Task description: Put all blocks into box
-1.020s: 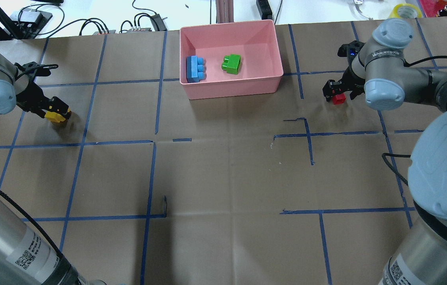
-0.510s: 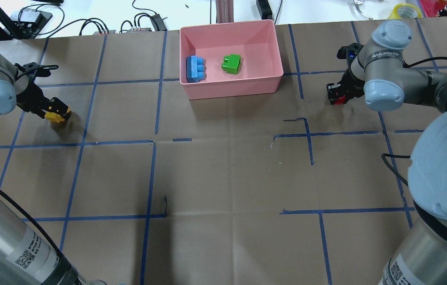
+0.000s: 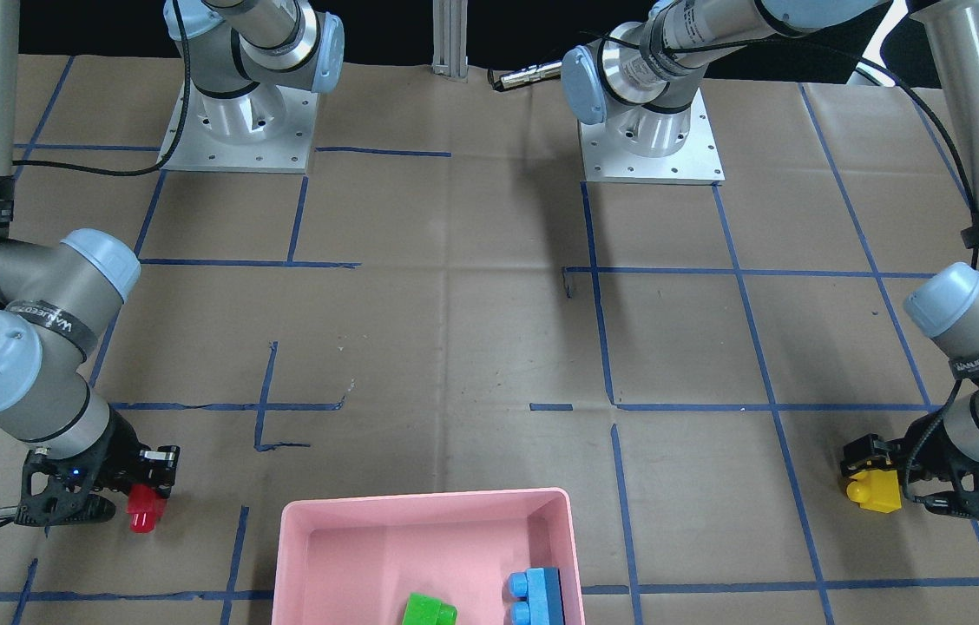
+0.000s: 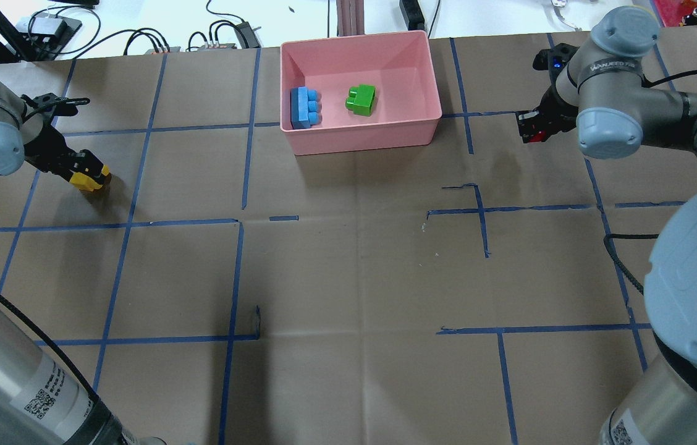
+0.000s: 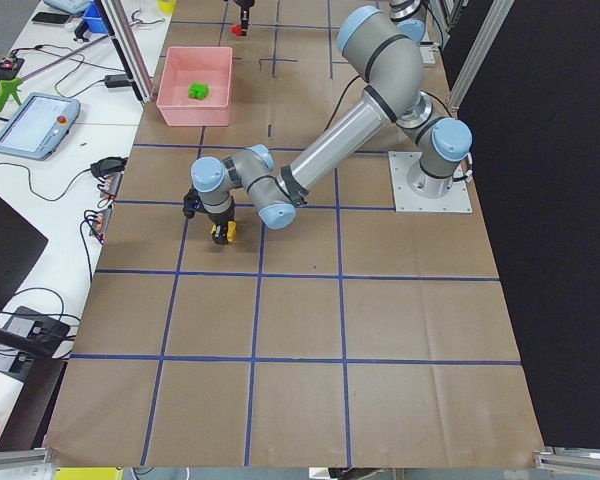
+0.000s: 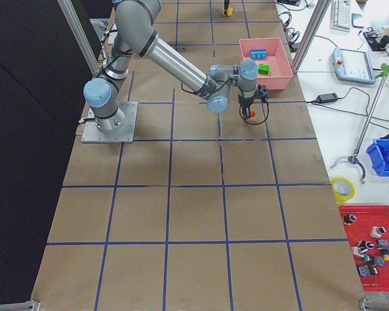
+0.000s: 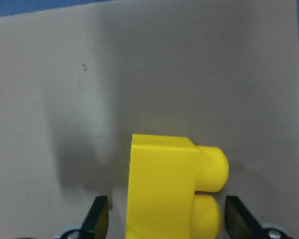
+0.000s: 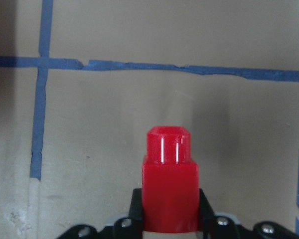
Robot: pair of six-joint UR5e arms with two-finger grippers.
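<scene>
The pink box (image 4: 361,142) stands at the table's far middle, with the blue brick (image 4: 304,107) and the green brick (image 4: 361,99) inside. My right gripper (image 4: 532,127) is shut on the red brick (image 8: 169,184) and holds it off the table, right of the box; the brick also shows in the front view (image 3: 142,508). My left gripper (image 4: 86,173) is low at the far left. Its jaws straddle the yellow brick (image 7: 169,184), with a gap showing beside one finger (image 7: 97,219). The yellow brick (image 3: 871,490) seems to rest on the paper.
Brown paper with blue tape lines (image 4: 237,278) covers the table. Cables and electronics (image 4: 138,37) lie beyond the far edge. Both arm bases (image 3: 650,139) stand on the near side.
My right gripper has risen with the red brick, level with the box's right side. My left gripper has barely shifted over the yellow brick.
</scene>
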